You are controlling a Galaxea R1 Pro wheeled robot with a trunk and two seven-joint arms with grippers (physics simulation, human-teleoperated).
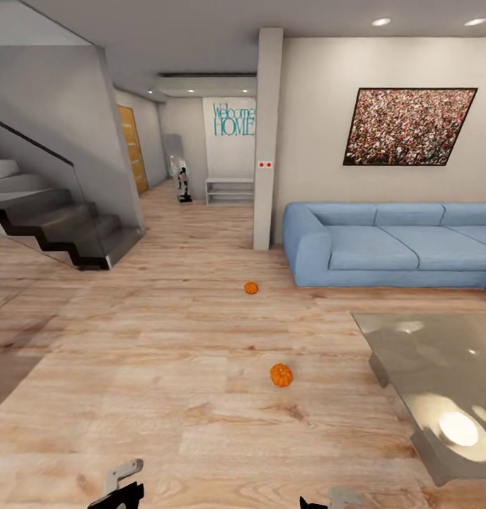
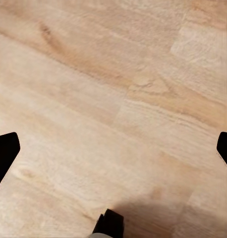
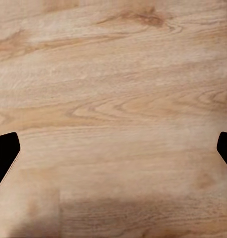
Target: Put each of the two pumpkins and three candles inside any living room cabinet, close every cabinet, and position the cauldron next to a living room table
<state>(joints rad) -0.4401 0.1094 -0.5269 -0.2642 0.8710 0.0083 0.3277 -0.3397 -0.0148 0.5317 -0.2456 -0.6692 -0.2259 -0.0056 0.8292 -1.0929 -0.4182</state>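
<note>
While both arms hang low at the bottom edge of the head view, the two pumpkins lie apart on the wood floor [image 1: 165,396]: the nearer pumpkin [image 1: 281,375] just right of centre, the farther pumpkin [image 1: 251,288] above it, near the blue sofa [image 1: 384,247]. A glass table [image 1: 441,367] fills the lower right; stairs [image 1: 51,226] rise at the left. The left gripper [image 2: 113,148] and right gripper [image 3: 113,148] face bare planks, fingers spread wide, holding nothing.
</note>
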